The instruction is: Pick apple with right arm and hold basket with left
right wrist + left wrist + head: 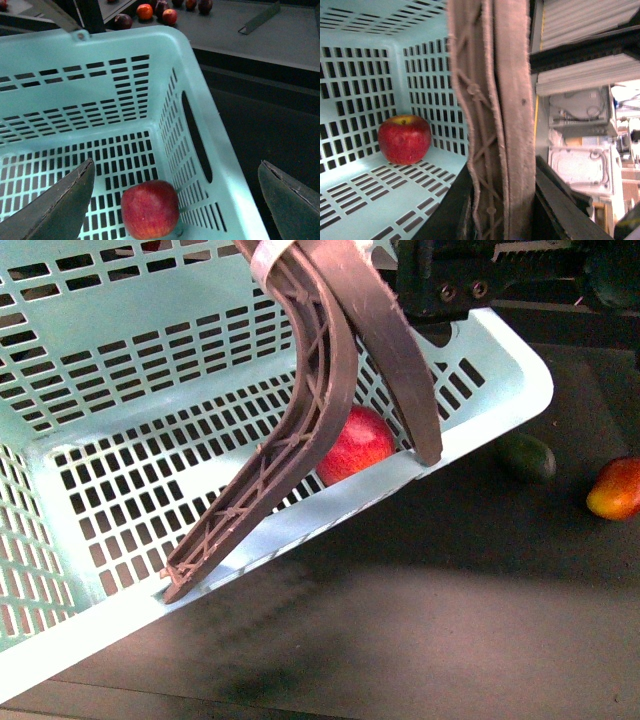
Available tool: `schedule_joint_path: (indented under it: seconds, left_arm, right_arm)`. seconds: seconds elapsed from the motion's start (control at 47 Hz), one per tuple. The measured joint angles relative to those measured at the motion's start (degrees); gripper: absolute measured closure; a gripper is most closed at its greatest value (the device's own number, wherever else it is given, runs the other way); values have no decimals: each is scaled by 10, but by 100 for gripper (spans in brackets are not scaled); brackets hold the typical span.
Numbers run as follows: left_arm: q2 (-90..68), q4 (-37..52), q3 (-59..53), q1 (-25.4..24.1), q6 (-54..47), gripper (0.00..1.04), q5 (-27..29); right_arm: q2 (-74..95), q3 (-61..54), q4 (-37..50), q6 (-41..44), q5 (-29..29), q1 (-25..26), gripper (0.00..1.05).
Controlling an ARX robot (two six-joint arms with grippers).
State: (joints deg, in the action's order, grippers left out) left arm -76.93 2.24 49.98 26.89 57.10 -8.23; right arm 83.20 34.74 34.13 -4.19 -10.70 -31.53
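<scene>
A dark matte table (420, 630) fills the front view, crossed by a soft shadow. A green fruit (527, 457) and an orange-red fruit (615, 488) lie on it, apart. In the right wrist view, a grey counter (225, 32) holds several small fruits (145, 11) and a flat grey strip (258, 19). In the left wrist view, brightly lit white panels (580, 20) are stacked above a dark beam (585, 50).

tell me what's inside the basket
One red apple sits on the slotted floor of the basket, near a corner. The gripper fingers hide part of the floor in the front view.
</scene>
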Motion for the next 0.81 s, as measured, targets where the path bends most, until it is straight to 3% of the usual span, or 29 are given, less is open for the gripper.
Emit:
schedule_joint_path:
  seconds: [0.341,0.511,0.639,0.809]
  left_arm:
    - [0,0,0,0,7,84,-3]
    - [0,0,0,0,8,84,-4]
    - [0,0,0,0,7,84,0]
    - [0,0,0,1,9,84,-5]
  right_arm:
    - [-98,-9,-13,-9,-39,110,9]
    - [-215,-48,-79,25,-38,186,9]
    - [-283,-113,-18,34,28,234,36]
    - [-317,-175,-8,38,45,251,60]
